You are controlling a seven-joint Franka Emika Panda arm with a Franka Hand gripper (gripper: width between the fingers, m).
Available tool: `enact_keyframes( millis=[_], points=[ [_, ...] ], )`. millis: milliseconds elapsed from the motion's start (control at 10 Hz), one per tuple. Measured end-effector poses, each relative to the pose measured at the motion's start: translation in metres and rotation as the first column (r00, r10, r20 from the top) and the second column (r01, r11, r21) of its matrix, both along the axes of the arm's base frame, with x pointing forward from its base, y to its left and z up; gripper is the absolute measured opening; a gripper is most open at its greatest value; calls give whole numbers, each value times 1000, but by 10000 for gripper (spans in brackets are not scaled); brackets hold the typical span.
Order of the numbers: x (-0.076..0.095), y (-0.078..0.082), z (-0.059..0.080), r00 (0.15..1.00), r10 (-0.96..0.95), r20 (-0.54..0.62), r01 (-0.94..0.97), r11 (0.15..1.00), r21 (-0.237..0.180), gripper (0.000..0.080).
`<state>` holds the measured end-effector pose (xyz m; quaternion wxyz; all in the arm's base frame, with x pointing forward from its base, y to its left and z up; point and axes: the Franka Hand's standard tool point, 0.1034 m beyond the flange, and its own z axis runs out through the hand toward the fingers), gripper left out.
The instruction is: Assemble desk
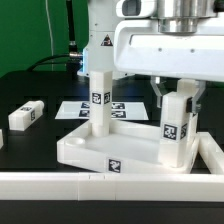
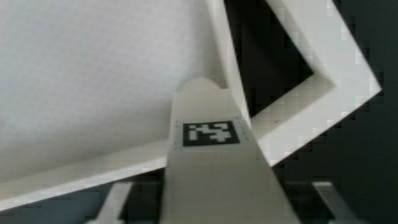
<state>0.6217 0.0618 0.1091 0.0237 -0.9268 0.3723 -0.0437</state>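
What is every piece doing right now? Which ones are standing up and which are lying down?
Desk slab: lying flat on the table, rim up.
Leg at back corner: standing upright on the slab.
Leg in gripper: upright over the slab's corner, held.
Gripper: shut on that leg.
Two loose legs: lying on the table.
Marker board: flat behind the slab.

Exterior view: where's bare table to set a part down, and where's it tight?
Free: the dark table between the loose legs and the desk slab. Crowded: the slab's right corner, where the gripper sits over a leg, and behind, on the marker board.
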Motion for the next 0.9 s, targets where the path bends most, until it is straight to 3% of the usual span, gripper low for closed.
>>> enact_keyframes(
  millis=[200,400,600,700,900],
  points=[
    [0,-11,0,990,-143,1,143,990,-6,292],
    [0,-13,0,990,-142,1,142,990,-10,294],
    [-3,-11,4,996,-87,7,87,996,-10,535],
    [-11,-11,9,999,-51,9,51,999,-7,616],
    [-26,-16,21,999,35,19,-35,999,-1,639]
  ],
)
